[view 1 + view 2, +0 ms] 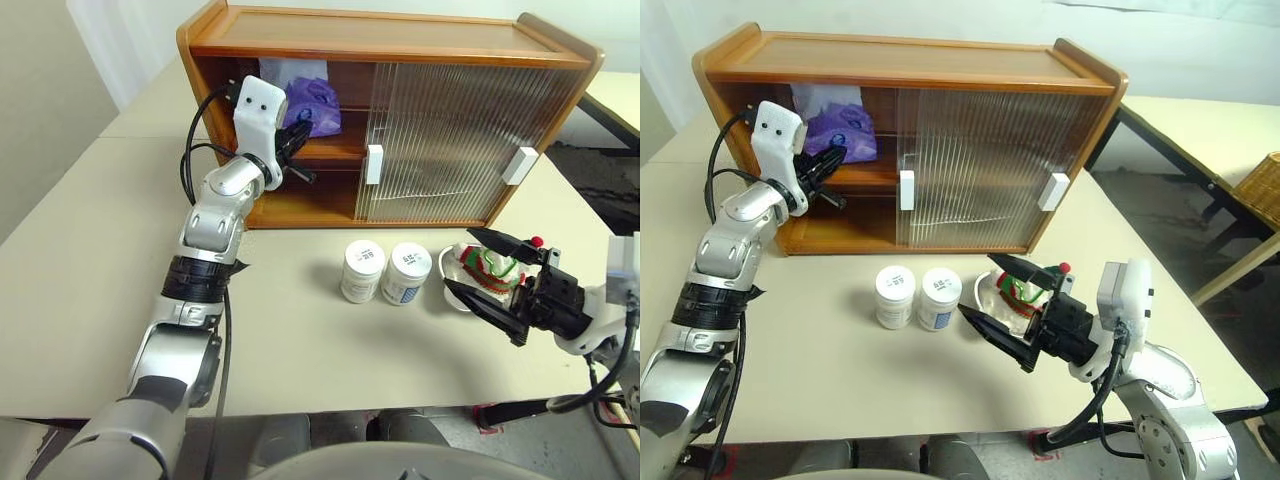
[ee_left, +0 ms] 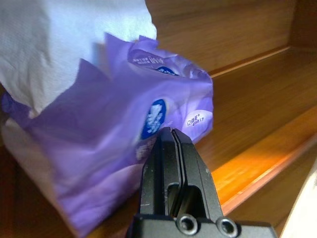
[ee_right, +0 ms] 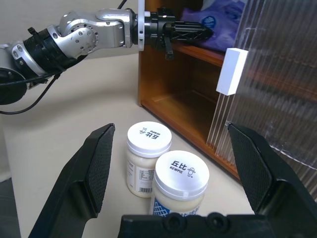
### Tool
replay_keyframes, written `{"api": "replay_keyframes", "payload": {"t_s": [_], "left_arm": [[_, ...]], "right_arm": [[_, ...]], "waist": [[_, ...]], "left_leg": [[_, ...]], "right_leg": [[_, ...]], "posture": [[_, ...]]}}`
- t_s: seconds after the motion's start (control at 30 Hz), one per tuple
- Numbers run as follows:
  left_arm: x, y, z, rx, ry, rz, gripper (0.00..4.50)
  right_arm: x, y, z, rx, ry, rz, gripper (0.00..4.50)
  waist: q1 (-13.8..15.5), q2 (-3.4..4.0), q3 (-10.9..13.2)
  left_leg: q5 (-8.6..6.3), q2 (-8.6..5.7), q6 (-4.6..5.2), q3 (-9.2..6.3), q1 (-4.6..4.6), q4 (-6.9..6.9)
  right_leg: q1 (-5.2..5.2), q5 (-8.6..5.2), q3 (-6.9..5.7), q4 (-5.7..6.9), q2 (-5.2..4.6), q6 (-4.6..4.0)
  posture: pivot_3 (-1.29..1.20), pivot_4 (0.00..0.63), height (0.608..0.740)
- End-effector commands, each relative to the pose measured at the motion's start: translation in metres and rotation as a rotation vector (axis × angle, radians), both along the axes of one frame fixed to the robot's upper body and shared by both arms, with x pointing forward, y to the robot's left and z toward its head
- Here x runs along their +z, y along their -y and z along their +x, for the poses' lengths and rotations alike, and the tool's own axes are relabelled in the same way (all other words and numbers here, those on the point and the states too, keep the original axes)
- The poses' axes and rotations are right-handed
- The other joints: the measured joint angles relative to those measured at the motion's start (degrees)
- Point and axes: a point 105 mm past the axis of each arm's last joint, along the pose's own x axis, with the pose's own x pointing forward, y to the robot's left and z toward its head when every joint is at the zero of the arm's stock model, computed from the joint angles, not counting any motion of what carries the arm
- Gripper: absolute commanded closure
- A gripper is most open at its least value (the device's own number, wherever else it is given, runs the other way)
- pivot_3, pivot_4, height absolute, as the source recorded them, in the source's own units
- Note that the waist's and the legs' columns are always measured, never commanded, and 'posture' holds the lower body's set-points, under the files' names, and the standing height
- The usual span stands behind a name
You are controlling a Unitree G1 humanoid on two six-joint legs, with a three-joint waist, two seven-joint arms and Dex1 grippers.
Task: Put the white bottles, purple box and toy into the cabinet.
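cabinet first: the wide reddish-brown wooden two-shelf cabinet point(image 1: 400, 45) stands at the far edge of the pale beige table point(image 1: 90, 260), its two ribbed translucent sliding doors point(image 1: 450, 140) pushed across the right part, each with a white rectangular handle, so the left bay is open.

on the upper shelf of that open bay, toward its left end, sits the soft lavender-purple tissue pack point(image 2: 124, 139) with white tissue rising from its top and a small dark-blue round logo on its face.

my left gripper point(image 2: 171, 148) reaches level into the open bay, its two black fingers pressed flat together and gripping nothing, the tips right at the front face of the pack; i cannot tell whether they touch it.

my right gripper point(image 3: 173, 163) hangs over the near right part of the table with its black fingers spread wide and nothing between them, pointing left across the table.

out on the table in front of the doors stand two small squat white plastic jars point(image 1: 385, 272) with white screw lids and blue-green printed labels, upright and touching side by side.

just to their right, nearer the table's right edge, the small white plush figure with red and green trim point(image 1: 492, 268) lies on a shallow white dish point(image 1: 452, 272), partly behind my right fingers.
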Motion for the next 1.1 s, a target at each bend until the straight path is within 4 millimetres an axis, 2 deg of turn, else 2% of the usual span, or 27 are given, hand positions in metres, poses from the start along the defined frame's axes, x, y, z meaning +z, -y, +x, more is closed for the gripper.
{"api": "replay_keyframes", "payload": {"t_s": [0.03, 0.1, 0.17, 0.23, 0.37, 0.47, 0.63, 0.73, 0.83, 1.0, 1.1], "left_arm": [[0.001, -0.010, 0.006, 0.060, 0.006, 0.036, 4.44], [0.004, -0.017, 0.008, 0.085, 0.014, 0.039, 4.44], [0.015, -0.016, 0.005, 0.045, 0.053, 0.015, 4.44], [0.023, -0.008, -0.004, -0.042, 0.086, -0.009, 4.44], [0.022, -0.002, -0.024, -0.199, 0.046, -0.043, 4.44], [0.021, -0.007, -0.040, -0.302, 0.029, -0.050, 3.86], [0.009, -0.021, -0.064, -0.455, -0.038, -0.047, 2.16], [-0.004, -0.025, -0.079, -0.539, -0.088, 0.003, 1.12], [-0.026, -0.030, -0.091, -0.617, -0.172, 0.056, 0.10], [-0.045, -0.027, -0.102, -0.704, -0.218, 0.070, 0.04], [-0.068, -0.029, -0.106, -0.734, -0.259, 0.152, 0.04]], "right_arm": [[0.006, -0.001, 0.000, -0.006, 0.007, -0.010, 0.00], [0.008, -0.003, 0.001, -0.005, 0.010, -0.009, 0.00], [0.009, -0.004, 0.002, -0.004, 0.008, -0.009, 0.00], [0.009, -0.003, 0.003, -0.004, 0.005, -0.009, 0.00], [0.008, -0.001, 0.003, 0.001, 0.000, -0.012, 0.00], [0.006, 0.001, 0.002, 0.017, -0.009, -0.023, 0.00], [0.005, 0.002, -0.001, 0.058, -0.006, -0.038, 0.00], [0.006, 0.003, -0.002, 0.076, 0.000, -0.034, 0.00], [0.002, 0.003, -0.007, 0.128, -0.016, -0.056, 0.00], [0.009, -0.004, -0.006, 0.165, -0.012, -0.065, 0.00], [0.011, -0.007, -0.005, 0.176, -0.015, -0.070, 0.00]], "waist": [[-0.1, 0.00, 0.0], [-0.3, 0.00, 0.0], [-0.4, 0.00, 0.0], [-0.3, 0.00, 0.0], [-0.3, 0.01, 0.0], [-0.3, 0.02, 0.0], [-0.3, 0.08, 0.0], [-0.3, 0.12, -0.1], [0.0, 0.15, -0.1], [0.0, 0.20, -0.1], [0.0, 0.46, -0.3]], "left_leg": [[0.00, 0.00, 0.00, 0.00, 0.00, 0.00], [0.00, 0.00, 0.01, 0.00, 0.00, -0.01], [0.00, 0.00, 0.00, 0.00, 0.00, -0.01], [0.00, 0.00, 0.00, -0.01, 0.00, -0.01], [-0.01, 0.00, 0.01, 0.00, -0.03, -0.01], [-0.02, 0.01, 0.02, 0.01, -0.05, -0.03], [-0.02, 0.07, 0.00, -0.01, -0.16, -0.06], [-0.01, 0.10, 0.00, -0.03, -0.32, -0.03], [0.00, 0.11, -0.01, -0.09, -0.47, 0.04], [0.00, 0.12, 0.00, -0.21, -0.47, 0.06], [0.01, 0.13, -0.02, -0.31, -0.47, 0.05]], "right_leg": [[0.00, 0.00, 0.00, 0.00, 0.00, 0.02], [0.00, -0.01, 0.00, 0.00, 0.00, 0.03], [-0.01, -0.02, 0.00, 0.00, 0.00, 0.02], [-0.01, -0.03, 0.00, 0.00, 0.00, 0.00], [-0.02, -0.04, 0.00, -0.01, 0.00, 0.00], [-0.05, -0.05, -0.01, 0.00, 0.00, 0.02], [-0.22, -0.10, -0.01, 0.04, 0.00, -0.11], [-0.37, -0.22, -0.01, 0.06, 0.00, -0.38], [-0.50, -0.19, -0.04, 0.07, -0.01, -0.41], [-0.51, -0.15, -0.07, 0.08, -0.04, -0.48], [-0.52, -0.08, -0.07, 0.08, -0.04, -0.51]], "posture": [[0.03, 0.000, 0.740], [0.03, 0.000, 0.740], [0.04, 0.000, 0.740], [0.04, 0.000, 0.740], [0.05, 0.000, 0.740], [0.06, 0.000, 0.740], [0.06, 0.000, 0.740], [0.06, 0.000, 0.740], [0.06, 0.000, 0.740], [0.06, 0.000, 0.740], [0.06, 0.000, 0.740]]}}
